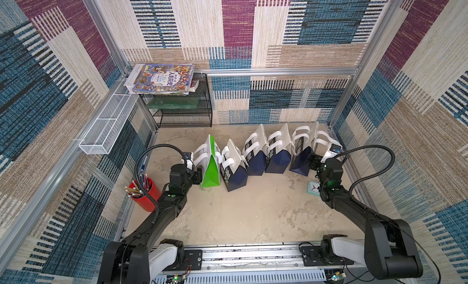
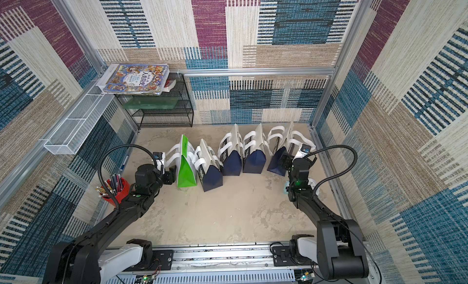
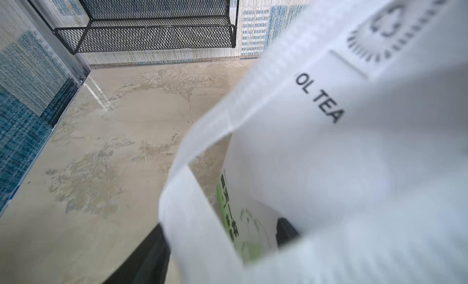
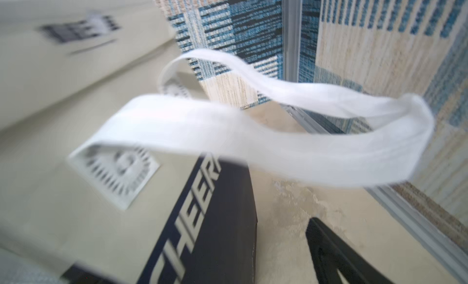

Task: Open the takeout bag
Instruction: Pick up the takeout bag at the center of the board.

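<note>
Standing in a row across the far part of the mottled beige desk (image 1: 253,219), in both top views, are paper takeout bags with white strap handles. A green-and-white takeout bag (image 1: 210,168) (image 2: 186,171) is at the robot's left end, with navy-and-white ones beside it. The end navy-and-white takeout bag (image 1: 300,163) (image 2: 277,163) closes the row on the right. The left claw (image 1: 198,177) sits just beside the green-and-white takeout bag, and the right claw (image 1: 312,163) is against the end navy-and-white takeout bag. A red cup of pencils (image 1: 145,194) stands by the left arm and a small teal clock (image 1: 312,189) near the right arm. A black wire-mesh rack (image 1: 184,113) carrying a picture book (image 1: 162,78) fills the far left corner. In the left wrist view the two black fingers (image 3: 149,257) stand well apart, with the bag's white handle strap (image 3: 182,194) passing between them unpinched; the white panel beside it reads "OL TEA". In the blurred right wrist view one black finger (image 4: 329,249) lies clear of the bag's navy side panel (image 4: 222,219), lettered "HEER", with desk showing between them. The other finger is hidden; the claw is spread wide and grips nothing visible. A white handle loop (image 4: 278,133) curls free in front of the panel.
</note>
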`<control>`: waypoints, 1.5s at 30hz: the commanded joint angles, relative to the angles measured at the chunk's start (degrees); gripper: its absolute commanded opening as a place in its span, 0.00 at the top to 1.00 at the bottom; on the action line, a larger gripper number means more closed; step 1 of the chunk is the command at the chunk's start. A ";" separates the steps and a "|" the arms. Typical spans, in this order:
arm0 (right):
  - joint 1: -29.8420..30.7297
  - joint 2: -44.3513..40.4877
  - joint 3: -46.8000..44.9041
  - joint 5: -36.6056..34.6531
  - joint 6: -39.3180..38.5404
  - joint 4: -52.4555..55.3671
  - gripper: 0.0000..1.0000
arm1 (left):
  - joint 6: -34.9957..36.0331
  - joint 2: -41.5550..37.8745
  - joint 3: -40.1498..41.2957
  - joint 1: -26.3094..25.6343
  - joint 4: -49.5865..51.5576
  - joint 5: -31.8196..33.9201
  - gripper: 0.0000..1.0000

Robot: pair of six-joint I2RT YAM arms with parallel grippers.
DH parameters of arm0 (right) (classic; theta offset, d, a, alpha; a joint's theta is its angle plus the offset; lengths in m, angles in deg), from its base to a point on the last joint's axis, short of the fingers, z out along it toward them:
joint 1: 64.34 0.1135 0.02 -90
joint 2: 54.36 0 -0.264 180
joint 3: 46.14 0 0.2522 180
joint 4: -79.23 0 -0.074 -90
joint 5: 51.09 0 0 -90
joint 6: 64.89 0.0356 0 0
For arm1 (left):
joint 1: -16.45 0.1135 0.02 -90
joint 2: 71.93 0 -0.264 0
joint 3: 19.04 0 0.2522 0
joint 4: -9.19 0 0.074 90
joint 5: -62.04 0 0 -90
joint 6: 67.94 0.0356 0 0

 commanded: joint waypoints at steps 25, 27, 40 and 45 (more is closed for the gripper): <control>9.56 -8.87 12.79 19.22 3.76 39.97 0.05 | -22.14 -28.56 -4.81 -2.49 39.50 -18.05 0.15; 10.35 -9.85 13.37 19.13 4.75 42.56 0.04 | -21.85 -28.82 -4.70 -2.69 37.83 -18.72 0.07; 11.87 -24.34 15.62 26.35 6.23 53.35 0.04 | -21.12 -28.06 -3.08 -4.17 29.71 -24.90 0.03; 11.89 -28.29 17.51 25.46 5.31 46.20 0.04 | -20.23 -26.48 -1.97 -5.01 28.76 -24.32 0.48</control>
